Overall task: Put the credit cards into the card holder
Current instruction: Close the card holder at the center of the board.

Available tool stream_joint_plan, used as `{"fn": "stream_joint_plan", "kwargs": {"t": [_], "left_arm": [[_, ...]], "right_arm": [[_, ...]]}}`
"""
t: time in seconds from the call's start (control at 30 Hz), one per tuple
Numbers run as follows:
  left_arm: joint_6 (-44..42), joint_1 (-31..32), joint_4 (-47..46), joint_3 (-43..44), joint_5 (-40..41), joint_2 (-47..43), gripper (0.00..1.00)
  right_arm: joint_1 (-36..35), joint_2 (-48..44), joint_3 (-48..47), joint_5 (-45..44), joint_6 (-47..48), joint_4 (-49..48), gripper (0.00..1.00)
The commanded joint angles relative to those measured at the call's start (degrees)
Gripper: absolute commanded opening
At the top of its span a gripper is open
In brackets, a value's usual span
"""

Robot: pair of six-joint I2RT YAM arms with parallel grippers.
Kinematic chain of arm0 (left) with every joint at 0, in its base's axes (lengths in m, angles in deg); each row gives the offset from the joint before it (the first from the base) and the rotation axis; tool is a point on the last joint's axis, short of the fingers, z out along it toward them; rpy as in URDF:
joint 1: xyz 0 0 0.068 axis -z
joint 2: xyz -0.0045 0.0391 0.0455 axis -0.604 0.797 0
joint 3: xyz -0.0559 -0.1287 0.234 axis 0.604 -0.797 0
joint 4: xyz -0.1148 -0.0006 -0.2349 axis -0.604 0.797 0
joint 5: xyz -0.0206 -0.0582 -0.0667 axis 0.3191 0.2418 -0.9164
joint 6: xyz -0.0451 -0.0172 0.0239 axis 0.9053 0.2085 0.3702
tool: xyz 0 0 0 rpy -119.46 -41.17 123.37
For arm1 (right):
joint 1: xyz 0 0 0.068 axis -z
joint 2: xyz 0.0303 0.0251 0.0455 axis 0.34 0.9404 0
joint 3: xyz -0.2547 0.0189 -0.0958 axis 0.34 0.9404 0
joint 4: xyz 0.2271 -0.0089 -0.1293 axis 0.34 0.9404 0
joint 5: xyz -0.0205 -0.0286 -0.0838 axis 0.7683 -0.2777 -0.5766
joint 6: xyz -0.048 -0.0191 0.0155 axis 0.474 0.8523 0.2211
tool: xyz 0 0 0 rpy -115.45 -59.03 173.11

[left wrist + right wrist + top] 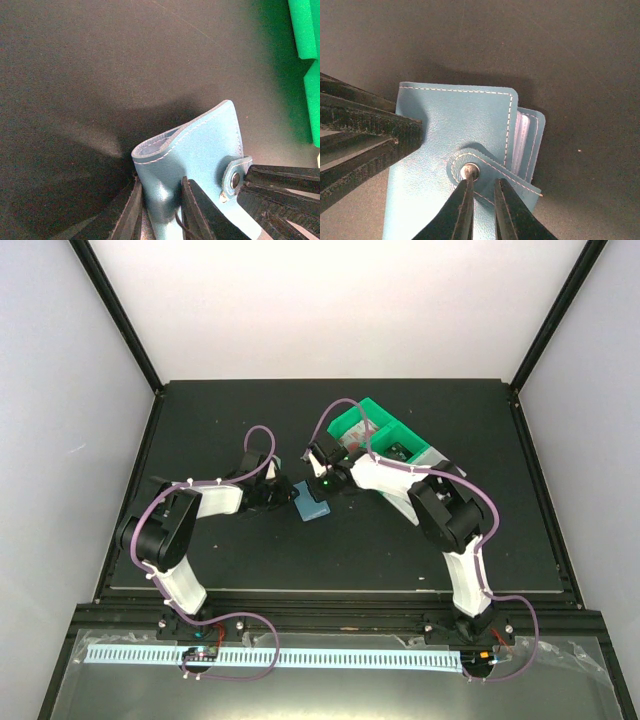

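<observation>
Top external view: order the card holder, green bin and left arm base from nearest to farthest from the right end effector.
1. card holder, at the right end effector, mid-table.
2. green bin, just behind it, to the right.
3. left arm base, near edge, far left.

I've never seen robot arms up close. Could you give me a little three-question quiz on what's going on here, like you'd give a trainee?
1. True or false: the card holder lies flat with nothing touching it.
2. Where are the right arm's fingers? A) at the holder's snap tab; B) down inside a drawer; C) high above everything.
3. Fill in: the bin beyond the right arm is coloured ____.
Key: 1 false, the left arm's fingers clamp one end of it. 2 A. 3 green.
</observation>
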Motion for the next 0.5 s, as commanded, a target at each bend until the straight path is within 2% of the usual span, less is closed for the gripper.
{"fn": "stream_joint_plan", "kwargs": {"t": [0.0,0.23,0.47], "left_arm": [[-0.93,0.01,6.98,-2.26,0.79,3.32,0.23],[-0.87,0.01,6.92,-2.37,0.88,3.3,0.23],[-0.87,0.01,6.9,-2.29,0.93,3.22,0.23]], "right_arm": [[-0.13,1.65,-0.91,0.24,0.58,1.5,0.15],[-0.15,-2.05,-0.89,-1.89,0.47,1.08,0.16],[-0.14,-1.52,-2.1,-4.57,-0.25,1.03,0.19]]}}
